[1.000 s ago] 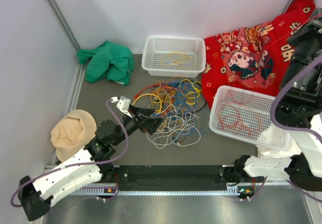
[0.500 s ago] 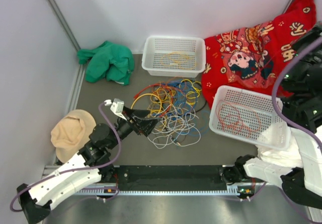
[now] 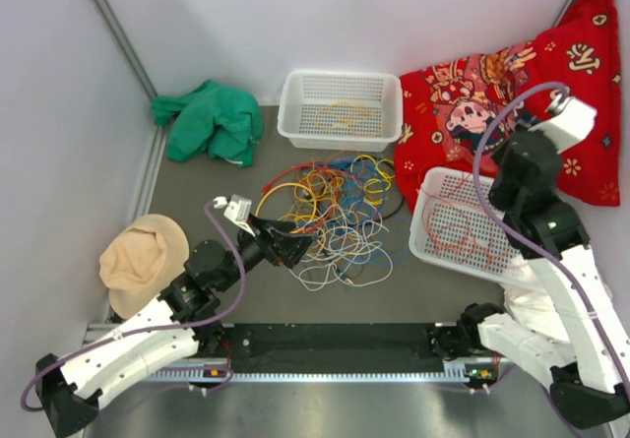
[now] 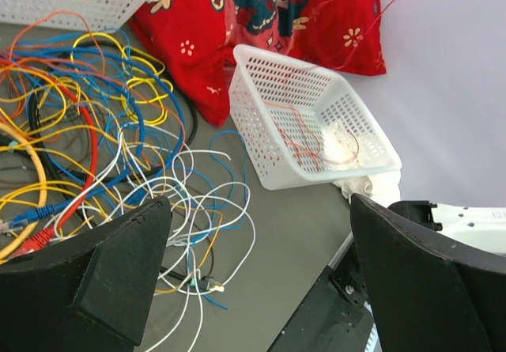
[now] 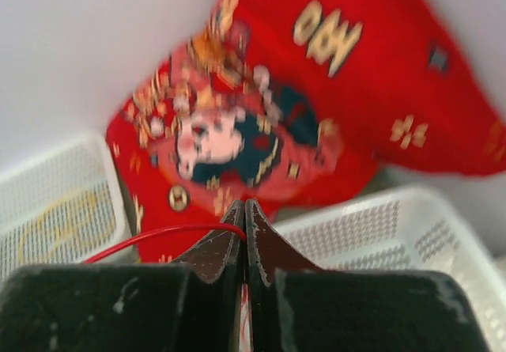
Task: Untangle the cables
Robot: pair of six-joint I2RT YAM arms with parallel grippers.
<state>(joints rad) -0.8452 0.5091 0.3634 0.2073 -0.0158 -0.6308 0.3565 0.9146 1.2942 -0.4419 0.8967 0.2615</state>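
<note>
The cables [image 3: 335, 207] lie in a tangled pile of yellow, red, orange, blue and white loops mid-table, also filling the left of the left wrist view as cables [image 4: 103, 130]. My left gripper [image 3: 295, 246] stands wide open at the pile's near-left edge; in its own view the left gripper [image 4: 257, 233] has white, blue and yellow strands below it, nothing between the fingers. My right gripper [image 3: 499, 172] hangs raised over the right basket [image 3: 433, 231]. In its view the right gripper [image 5: 245, 210] is shut on a thin red cable [image 5: 158, 237] that trails off to the left.
The right basket holds coiled red cable [image 3: 463, 231]. A back basket [image 3: 340, 133] holds a yellow cable [image 3: 345, 113]. A red printed cloth [image 3: 512, 93] lies back right, a green cloth [image 3: 207, 121] back left, a beige cloth [image 3: 143, 256] at left, a white cloth [image 3: 546, 305] by the right basket.
The right arm has swung in from the right edge to above the right basket, still shut. The left gripper has shifted slightly at the pile's edge, staying open.
</note>
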